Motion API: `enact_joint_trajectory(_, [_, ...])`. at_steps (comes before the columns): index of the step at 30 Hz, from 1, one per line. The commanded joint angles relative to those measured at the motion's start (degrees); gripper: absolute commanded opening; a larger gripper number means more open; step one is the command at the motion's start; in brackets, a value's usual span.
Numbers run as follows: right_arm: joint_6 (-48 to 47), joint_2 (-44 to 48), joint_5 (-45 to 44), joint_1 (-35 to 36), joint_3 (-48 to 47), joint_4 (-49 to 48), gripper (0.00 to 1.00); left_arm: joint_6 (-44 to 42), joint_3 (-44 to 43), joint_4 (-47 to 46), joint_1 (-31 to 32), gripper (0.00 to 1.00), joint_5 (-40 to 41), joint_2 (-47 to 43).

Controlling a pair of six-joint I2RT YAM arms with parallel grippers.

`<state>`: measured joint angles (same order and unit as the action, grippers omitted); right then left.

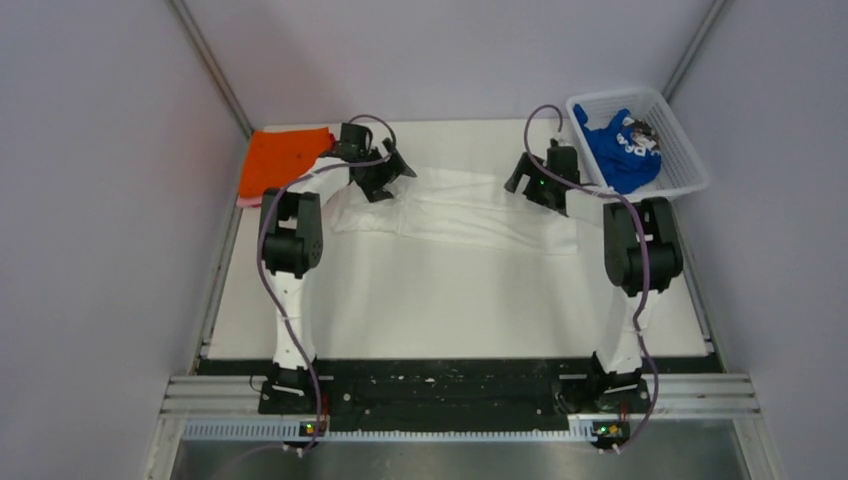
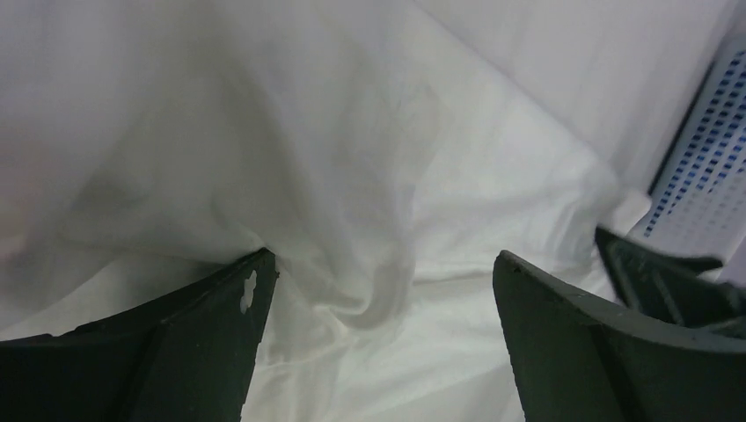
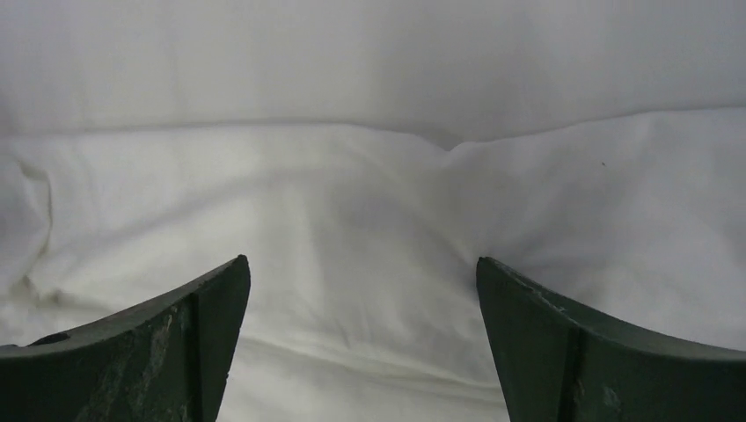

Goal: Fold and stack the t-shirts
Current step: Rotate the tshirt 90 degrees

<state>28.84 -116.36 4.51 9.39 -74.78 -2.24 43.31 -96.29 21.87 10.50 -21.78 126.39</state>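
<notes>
A white t-shirt (image 1: 455, 210) lies spread across the far middle of the table, its print not showing. My left gripper (image 1: 385, 172) is open over its left end; in the left wrist view (image 2: 383, 264) the jaws stand wide apart over a bunched fold of white cloth (image 2: 369, 299). My right gripper (image 1: 540, 180) is open over the right end; in the right wrist view (image 3: 362, 264) the white cloth (image 3: 352, 220) lies between the fingers. An orange t-shirt (image 1: 280, 160) lies folded at the far left on a pink one (image 1: 246, 203). A blue t-shirt (image 1: 620, 150) sits in the basket.
The white mesh basket (image 1: 690, 165) stands at the far right corner; its side shows in the left wrist view (image 2: 704, 176). The right gripper's black body shows in the left wrist view (image 2: 669, 281). Grey walls close in on both sides.
</notes>
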Motion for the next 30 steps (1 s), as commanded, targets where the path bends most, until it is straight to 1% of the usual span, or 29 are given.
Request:
enact_joint_trajectory(1, [4.18,10.67,3.62,1.37,16.45,0.53,0.99,3.02,-13.13,-1.97,-0.38,0.99,1.69,11.79])
enact_joint_trajectory(3, [5.59,16.24,3.68,4.56,23.37,0.34,0.99,4.47,-20.68,-2.31,-0.03,0.99,1.22,17.21])
enact_joint_trajectory(4, [5.96,18.59,3.39,6.41,26.03,1.08,0.99,5.93,-23.96,-3.75,0.07,0.99,-0.63,19.64])
enact_joint_trajectory(6, [9.65,22.61,2.3,11.4,30.01,2.13,0.99,10.38,-29.3,-10.38,0.7,0.99,-5.6,24.63])
enact_joint_trajectory(7, [11.91,24.14,2.61,14.15,32.2,2.02,0.99,13.17,-31.3,-14.01,1.19,0.99,-6.7,26.84])
enact_joint_trajectory(9, [14.92,25.65,4.76,20.04,34.74,0.53,0.99,17.4,-36.52,-20.33,2.41,0.99,-6.44,31.15])
enact_joint_trajectory(10, [15.82,25.92,5.39,22.84,34.83,0.79,0.99,19.93,-39.19,-22.43,2.97,0.99,-6.24,33.19])
enact_joint_trajectory(11, [16.36,26.08,5.54,25.18,34.53,1.51,0.99,21.36,-41.87,-26.47,3.4,0.99,-6.13,34.7])
enact_joint_trajectory(13, [16.8,26.71,5.94,29.07,33.68,1.81,0.99,22.84,-43.03,-32.01,4.23,0.99,-5.64,36.26])
enact_joint_trajectory(16, [14.09,26.26,7.41,34.51,30.22,1.29,0.99,20.93,-43.45,-38.13,5.3,0.99,-5.14,35.95])
enact_joint_trajectory(18, [11.88,25.24,7.3,37.4,27.41,2.11,0.99,19.22,-44.8,-37.97,5.88,0.99,-6.37,35.29])
enact_joint_trajectory(20, [11.18,25.33,5.74,38.2,25.28,5.11,0.99,16.86,-44.55,-36.08,6.02,0.99,-7.92,32.43])
enact_joint_trajectory(22, [10.86,27.4,1.22,38.16,23.83,7.82,0.99,13.37,-42.52,-32.04,5.73,0.99,-7.76,27.83])
enact_joint_trajectory(25, [11.46,33.04,-4.14,38.16,23.57,9.88,0.99,7.97,-37.12,-26.56,5.01,0.99,-7.62,17.69])
enact_joint_trajectory(26, [11.78,35.01,-6.07,38.12,23.92,10.23,0.99,6.34,-34.73,-24.07,4.91,0.99,-7.21,13.72])
enact_joint_trajectory(28, [12.77,38.28,-6.89,38.03,25.18,10.74,0.99,2.47,-28.81,-17.54,4.96,0.99,-5.91,4.51])
enact_joint_trajectory(30, [14.1,40.59,-7.34,37.75,26.64,13.15,0.99,-1.29,-19.89,-11.83,5.32,0.98,-3.53,-5.77])
